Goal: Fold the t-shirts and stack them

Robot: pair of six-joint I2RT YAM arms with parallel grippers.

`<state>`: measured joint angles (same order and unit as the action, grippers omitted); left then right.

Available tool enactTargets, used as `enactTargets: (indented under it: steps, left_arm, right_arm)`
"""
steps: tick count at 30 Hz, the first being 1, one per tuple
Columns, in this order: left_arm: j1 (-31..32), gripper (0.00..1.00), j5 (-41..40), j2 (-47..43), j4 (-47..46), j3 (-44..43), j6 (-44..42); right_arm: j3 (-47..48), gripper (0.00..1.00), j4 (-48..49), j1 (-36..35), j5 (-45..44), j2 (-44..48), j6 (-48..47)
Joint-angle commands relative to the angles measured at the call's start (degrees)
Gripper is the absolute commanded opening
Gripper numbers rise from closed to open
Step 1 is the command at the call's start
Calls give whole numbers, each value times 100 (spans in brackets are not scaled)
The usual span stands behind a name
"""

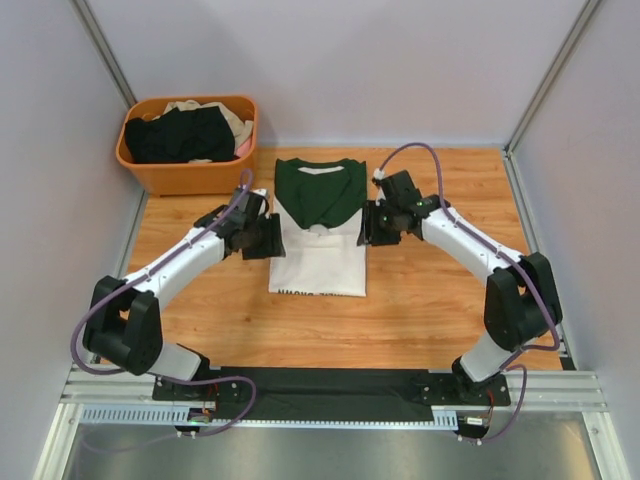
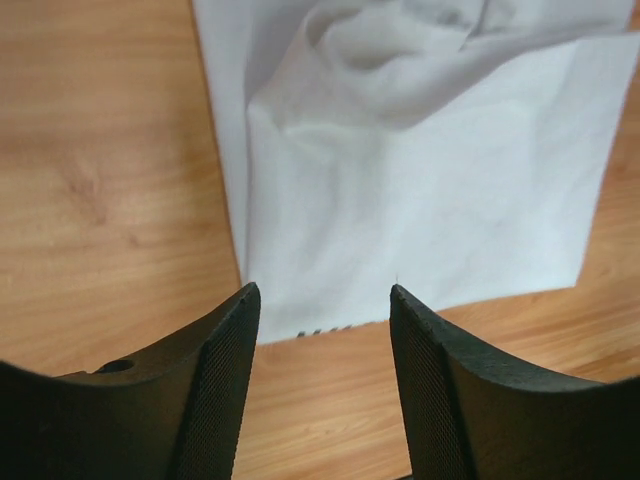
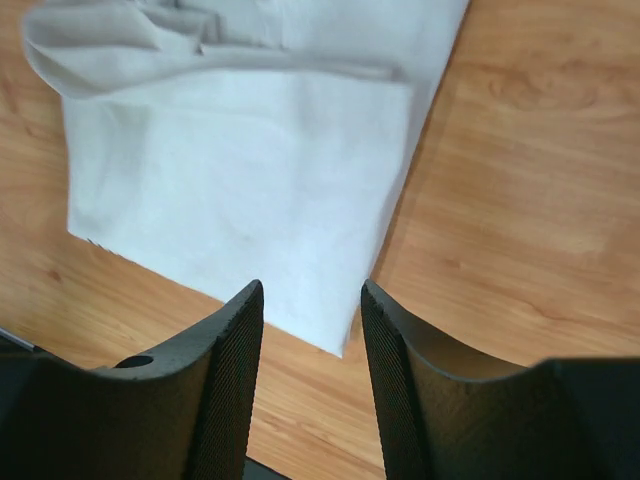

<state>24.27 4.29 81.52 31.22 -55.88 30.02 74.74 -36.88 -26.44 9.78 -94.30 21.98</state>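
Note:
The white t-shirt (image 1: 318, 250) with dark green sleeves folded over its top lies flat in the middle of the table, hem towards me. My left gripper (image 1: 270, 237) hovers at its left edge, open and empty; the left wrist view shows the white cloth (image 2: 420, 200) just past the fingertips (image 2: 245, 300). My right gripper (image 1: 366, 226) hovers at the shirt's right edge, open and empty; the right wrist view shows the shirt's white lower corner (image 3: 250, 200) between the fingers. More t-shirts, black (image 1: 180, 135) and beige, lie in the basket.
An orange plastic basket (image 1: 190, 178) stands at the back left corner. Grey walls close in the table (image 1: 440, 300) on the left, right and back. A black cloth strip (image 1: 330, 390) covers the rail at the near edge.

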Motion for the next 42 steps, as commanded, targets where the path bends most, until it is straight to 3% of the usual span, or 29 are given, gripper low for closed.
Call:
enactTargets:
  steps: [1,7,13,21,26,28,30,34,42]
  left_arm:
    - [25,62,89,451,-72,-843,-198]
    - [34,56,89,1857,68,-1793,-207]
    - [34,54,248,2403,-134,-2189,-67]
    - [-98,54,-1200,3317,648,-3480,-180]
    - [-396,52,-1607,4003,1218,-4097,-225]
    - [-432,49,-1659,3856,1430,-4116,-172]
    - [-397,50,-1625,3165,1151,-3583,-172]
    - [-379,61,-1590,1844,956,-2693,-146]
    - [-371,72,-554,-406,-79,-242,73]
  right_arm:
    - [-1045,45,884,-2,402,613,271]
    - [-1839,45,990,-2,490,1335,307]
    - [-2253,45,902,16,463,1731,246]
    - [-2473,45,858,24,463,1828,158]
    - [-2543,45,841,16,454,1784,149]
    - [-2587,45,841,24,455,1845,158]
    - [-2622,45,893,24,472,1889,193]
    - [-2815,47,1235,24,823,1863,237]
    - [-3272,65,2035,24,1280,1573,676]
